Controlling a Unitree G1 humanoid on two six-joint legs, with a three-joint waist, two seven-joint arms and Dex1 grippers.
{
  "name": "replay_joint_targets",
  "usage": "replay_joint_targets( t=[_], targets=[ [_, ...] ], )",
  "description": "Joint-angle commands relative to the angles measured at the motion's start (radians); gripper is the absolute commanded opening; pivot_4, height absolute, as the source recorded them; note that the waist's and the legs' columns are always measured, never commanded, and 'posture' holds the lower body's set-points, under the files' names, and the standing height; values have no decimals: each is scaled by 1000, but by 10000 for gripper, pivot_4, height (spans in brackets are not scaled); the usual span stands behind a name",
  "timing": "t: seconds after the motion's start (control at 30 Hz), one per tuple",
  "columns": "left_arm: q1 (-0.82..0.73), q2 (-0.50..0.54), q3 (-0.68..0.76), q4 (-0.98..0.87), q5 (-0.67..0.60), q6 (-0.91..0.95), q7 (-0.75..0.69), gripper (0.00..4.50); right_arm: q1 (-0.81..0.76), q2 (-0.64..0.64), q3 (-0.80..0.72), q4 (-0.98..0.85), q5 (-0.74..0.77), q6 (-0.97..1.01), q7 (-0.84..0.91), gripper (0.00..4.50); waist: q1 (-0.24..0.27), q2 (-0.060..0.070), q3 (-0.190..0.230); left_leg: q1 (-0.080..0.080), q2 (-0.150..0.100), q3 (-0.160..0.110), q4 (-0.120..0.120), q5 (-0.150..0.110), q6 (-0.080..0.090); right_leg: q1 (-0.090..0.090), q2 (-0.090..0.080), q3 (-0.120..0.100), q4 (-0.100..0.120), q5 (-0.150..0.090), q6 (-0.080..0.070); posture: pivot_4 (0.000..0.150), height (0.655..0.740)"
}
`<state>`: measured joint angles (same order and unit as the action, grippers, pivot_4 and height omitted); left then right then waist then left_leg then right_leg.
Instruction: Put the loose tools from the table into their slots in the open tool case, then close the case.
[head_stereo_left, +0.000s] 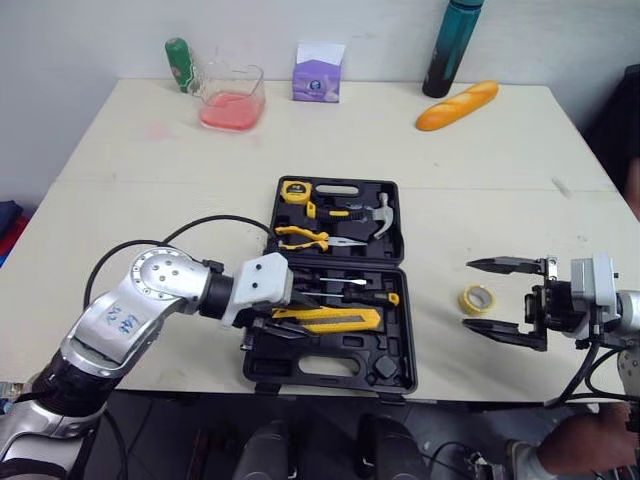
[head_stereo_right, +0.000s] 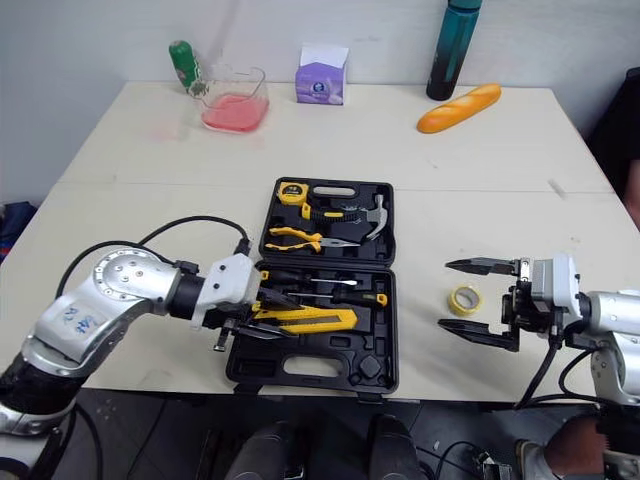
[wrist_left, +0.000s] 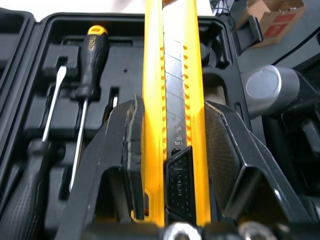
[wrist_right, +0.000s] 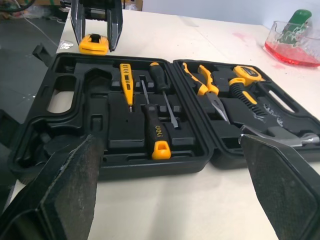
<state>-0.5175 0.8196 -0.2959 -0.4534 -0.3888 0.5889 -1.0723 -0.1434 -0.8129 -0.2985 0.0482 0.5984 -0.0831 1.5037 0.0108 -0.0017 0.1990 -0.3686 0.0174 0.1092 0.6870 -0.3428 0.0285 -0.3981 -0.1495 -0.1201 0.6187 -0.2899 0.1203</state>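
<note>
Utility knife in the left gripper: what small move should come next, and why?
Probably lower the utility knife into the near half of the tool case and release: the left gripper is shut on it, holding it over the recesses, not seated.

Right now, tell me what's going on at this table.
The left pincer grips a yellow utility knife low over the near half of the open tool case. The right pincer is open near a yellow tape roll that lies on the table to the right of the case. Screwdrivers, pliers, a tape measure and a hammer already sit in the case.
</note>
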Motion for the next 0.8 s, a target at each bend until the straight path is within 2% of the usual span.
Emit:
replay_joint_targets(
  t=[0.03, 0.43, 0.6, 0.8],
  targets=[
    [-20, -16, -54, 8, 48, 14, -4, 12566, 16, -11, -40, -30, 29, -4, 5, 45000, 3, 0, 0, 0, 0, 0, 0, 0, 0, 0, 0, 0, 0, 0, 0, 1500, 7400],
    [-9, -49, -90, 21, 110, 87, 43, 12566, 66, -9, -35, -225, 40, 98, -122, 45000, 13, 0, 0, -1, 0, -1, 1, 0, 0, 0, 0, -1, 0, 0, 0, 1500, 7400],
    [-11, -76, -113, 32, 157, 108, 88, 12566, 74, -13, -41, -256, 46, 127, -141, 45000, 16, 0, 0, -1, 0, -2, 2, 0, 0, 1, 0, -2, 0, 0, 0, 1500, 7400],
    [-5, -93, -120, 17, 142, 124, 76, 12566, 80, -23, -50, -269, 51, 150, -141, 45000, 14, 0, 0, -1, 0, -3, 3, 0, 0, 2, 0, -3, 0, 0, 0, 1500, 7400]
  ],
)
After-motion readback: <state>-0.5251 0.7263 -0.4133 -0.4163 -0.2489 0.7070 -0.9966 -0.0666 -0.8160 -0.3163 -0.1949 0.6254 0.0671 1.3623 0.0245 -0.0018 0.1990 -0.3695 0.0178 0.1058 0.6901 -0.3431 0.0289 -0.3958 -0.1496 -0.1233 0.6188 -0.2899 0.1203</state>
